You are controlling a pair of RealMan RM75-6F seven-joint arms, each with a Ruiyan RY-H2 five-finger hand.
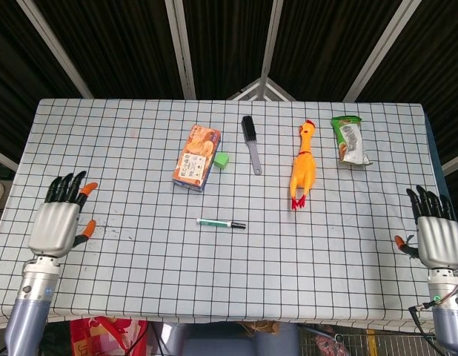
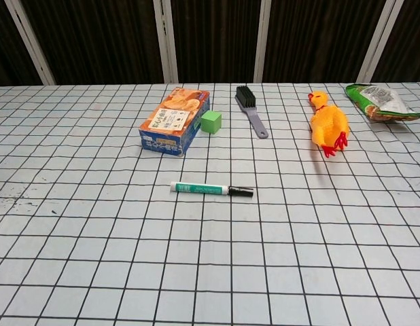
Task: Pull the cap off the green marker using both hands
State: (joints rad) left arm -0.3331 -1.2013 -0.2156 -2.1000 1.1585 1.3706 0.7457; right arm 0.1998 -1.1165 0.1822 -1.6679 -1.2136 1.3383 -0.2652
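The green marker [image 1: 221,223] lies flat near the table's middle, its green and white barrel to the left and its black cap to the right; the chest view shows the marker [image 2: 211,189] the same way. My left hand [image 1: 60,219] hovers at the table's left edge, fingers spread, holding nothing. My right hand [image 1: 435,231] is at the right edge, fingers apart and empty. Both hands are far from the marker. Neither hand appears in the chest view.
Behind the marker stand an orange snack box [image 1: 196,156] and a small green cube [image 1: 221,160]. A black brush [image 1: 250,142], a yellow rubber chicken [image 1: 304,167] and a green snack bag [image 1: 350,140] lie further right on the checked tablecloth [image 1: 140,259].
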